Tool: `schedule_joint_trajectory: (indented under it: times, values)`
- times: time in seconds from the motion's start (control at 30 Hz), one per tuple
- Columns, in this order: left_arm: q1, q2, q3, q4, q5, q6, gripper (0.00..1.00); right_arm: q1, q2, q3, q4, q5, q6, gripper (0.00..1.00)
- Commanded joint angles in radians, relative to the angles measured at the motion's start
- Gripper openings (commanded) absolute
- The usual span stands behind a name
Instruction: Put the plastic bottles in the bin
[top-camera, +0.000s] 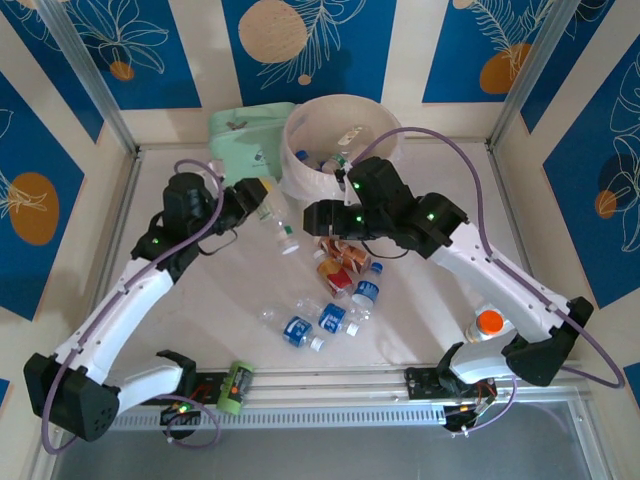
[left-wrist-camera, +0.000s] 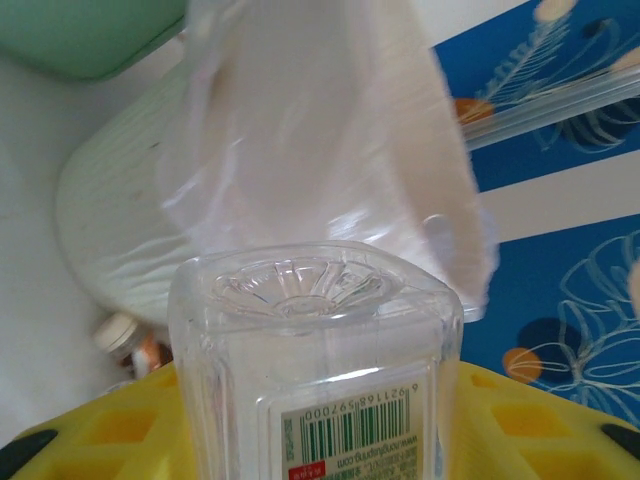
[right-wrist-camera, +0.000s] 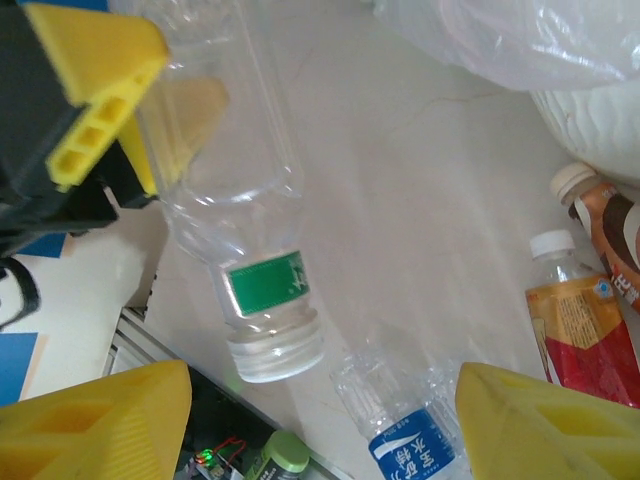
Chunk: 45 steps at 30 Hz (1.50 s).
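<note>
Left wrist view has the clear bottle (left-wrist-camera: 315, 330) base-first at the lens, pinched between the left gripper's (top-camera: 262, 203) yellow fingers (left-wrist-camera: 105, 430). The bag-lined bin (left-wrist-camera: 300, 150) looms just ahead of it! From the right wrist, that same bottle hangs tilted, cap lowest, with a green label band near its neck. The right gripper (right-wrist-camera: 320, 410) is spread wide, nothing between its fingers. Just beneath it lies a blue-labelled bottle (right-wrist-camera: 405, 445), and off to its right red-labelled bottles (right-wrist-camera: 580, 340) sit close by the bin. Overhead, loose bottles (top-camera: 325, 318) cluster under the right gripper, and a pale-green pouch (top-camera: 245, 135) sits just beside the bin.
</note>
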Motion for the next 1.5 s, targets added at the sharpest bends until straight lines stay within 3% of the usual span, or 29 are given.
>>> schedule_joint_trajectory:
  times: [0.0,0.2,0.5,0.63,0.87,1.1,1.47]
  values:
    - [0.027,0.008,0.135,0.042,0.041,0.006,0.45,-0.005,-0.087,0.02,-0.016,0.021,-0.034,0.72]
    - [0.031,0.153,0.347,0.092,0.087,-0.036,0.45,-0.03,-0.155,-0.066,-0.012,-0.003,0.001,0.72]
    - [0.016,0.518,0.682,0.197,0.12,-0.152,0.43,0.007,-0.233,-0.229,0.05,-0.03,0.086,0.72]
    - [0.005,0.647,0.859,0.097,0.087,-0.098,0.42,0.033,-0.26,-0.292,0.082,-0.016,0.115,0.72]
    - [-0.019,0.833,1.129,-0.237,-0.034,0.06,0.4,0.038,-0.26,-0.332,0.091,-0.012,0.119,0.72]
    - [-0.035,0.896,1.181,-0.312,-0.097,0.093,0.49,0.038,-0.249,-0.341,0.083,-0.018,0.111,0.72]
    - [-0.063,0.875,1.217,-0.341,-0.086,0.164,0.76,0.036,-0.22,-0.308,0.051,-0.009,0.098,0.76]
